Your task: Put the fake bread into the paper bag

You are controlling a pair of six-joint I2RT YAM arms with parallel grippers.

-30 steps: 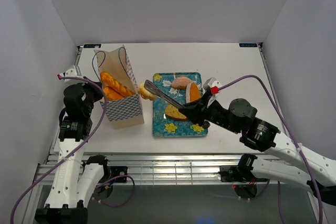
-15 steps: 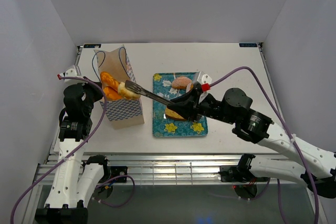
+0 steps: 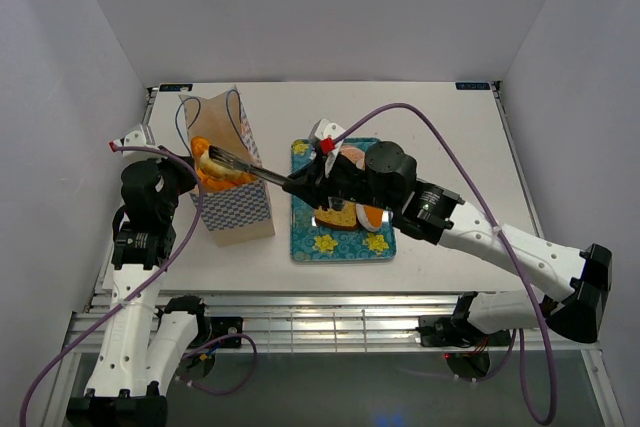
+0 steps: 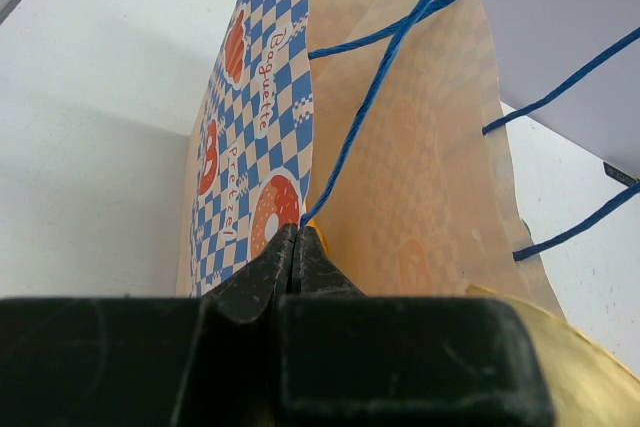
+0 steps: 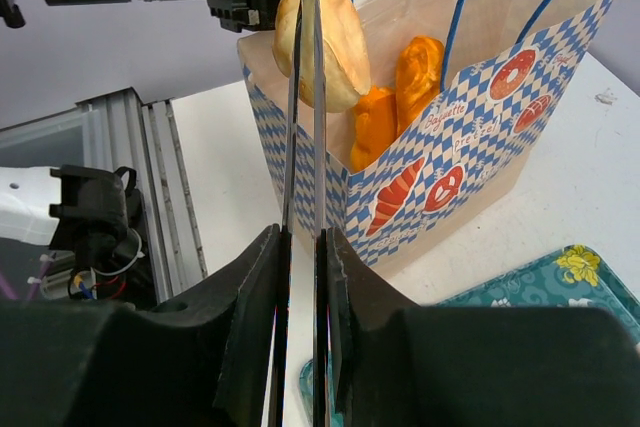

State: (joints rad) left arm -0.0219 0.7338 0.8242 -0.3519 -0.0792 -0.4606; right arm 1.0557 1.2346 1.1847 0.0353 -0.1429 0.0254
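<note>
- While the tongs (image 5: 305, 117) pinched a pale bread bun (image 5: 335, 37) at their tips, that bun hung over the open mouth of the paper bag (image 5: 450, 177), above the rim near one corner.
- Two orange breads (image 5: 400, 97) stood inside the bag, tops poking past the rim.
- Right gripper (image 5: 300, 247) was squeezed onto the tong arms; blades ran nearly pressed together along their length.
- Left gripper (image 4: 297, 247) was clamped on the bag's top edge where a blue cord handle (image 4: 400, 37) came down. Paper or cord in the bite: hard to tell from that angle.
- Bag stood upright on the table (image 3: 430, 117), just left of the teal tray (image 3: 305, 237).
- More breads (image 3: 345, 157) lay on the tray, partly under the right arm.
</note>
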